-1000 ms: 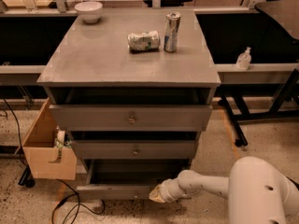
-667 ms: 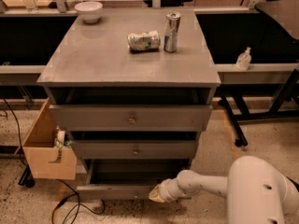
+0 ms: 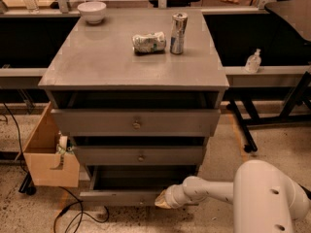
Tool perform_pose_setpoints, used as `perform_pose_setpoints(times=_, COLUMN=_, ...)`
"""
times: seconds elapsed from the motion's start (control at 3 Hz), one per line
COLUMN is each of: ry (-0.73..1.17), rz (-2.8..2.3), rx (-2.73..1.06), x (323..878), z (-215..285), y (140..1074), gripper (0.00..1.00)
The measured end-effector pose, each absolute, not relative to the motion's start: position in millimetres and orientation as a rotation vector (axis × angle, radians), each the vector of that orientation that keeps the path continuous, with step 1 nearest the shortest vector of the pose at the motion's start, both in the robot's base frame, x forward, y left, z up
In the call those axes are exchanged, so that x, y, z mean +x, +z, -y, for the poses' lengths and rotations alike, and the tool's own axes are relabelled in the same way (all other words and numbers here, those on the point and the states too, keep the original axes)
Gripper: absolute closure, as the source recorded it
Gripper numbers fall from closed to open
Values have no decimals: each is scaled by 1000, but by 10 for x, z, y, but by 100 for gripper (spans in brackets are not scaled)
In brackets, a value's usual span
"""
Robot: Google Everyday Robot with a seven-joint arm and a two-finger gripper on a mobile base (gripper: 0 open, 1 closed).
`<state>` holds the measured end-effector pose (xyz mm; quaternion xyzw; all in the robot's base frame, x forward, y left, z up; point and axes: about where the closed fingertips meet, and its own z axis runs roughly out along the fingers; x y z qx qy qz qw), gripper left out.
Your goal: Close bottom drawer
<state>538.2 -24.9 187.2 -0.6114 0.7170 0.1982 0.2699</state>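
The bottom drawer (image 3: 114, 196) of the grey cabinet stands pulled out, its thin front panel low near the floor. Its knob is just left of my gripper tip. My gripper (image 3: 161, 202) is at the end of the white arm that reaches in from the lower right. It is pressed against the right part of the drawer's front panel. The middle drawer (image 3: 140, 155) and the top drawer (image 3: 136, 122) sit above it, each with a small brass knob.
On the cabinet top (image 3: 97, 62) are a white bowl (image 3: 92, 11), a crushed can (image 3: 149, 42) and an upright can (image 3: 178, 26). A cardboard box (image 3: 48, 152) stands at the left with cables (image 3: 77, 217) on the floor. A sanitiser bottle (image 3: 252, 61) sits on the right ledge.
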Motion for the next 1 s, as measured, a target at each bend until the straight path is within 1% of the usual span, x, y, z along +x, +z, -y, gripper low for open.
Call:
perform_pose_setpoints(times=0.33, ry=500, rz=-1919, rx=-1648, x=5464, z=262, y=1883, gripper=100)
perform_pose_setpoints(times=0.67, ry=422, rz=-1879, rx=-1646, x=5730, z=259, y=1942, gripper=100)
perform_pose_setpoints(times=1.0, ry=421, rz=-1879, rx=-1646, x=5718, z=263, y=1943, gripper=100)
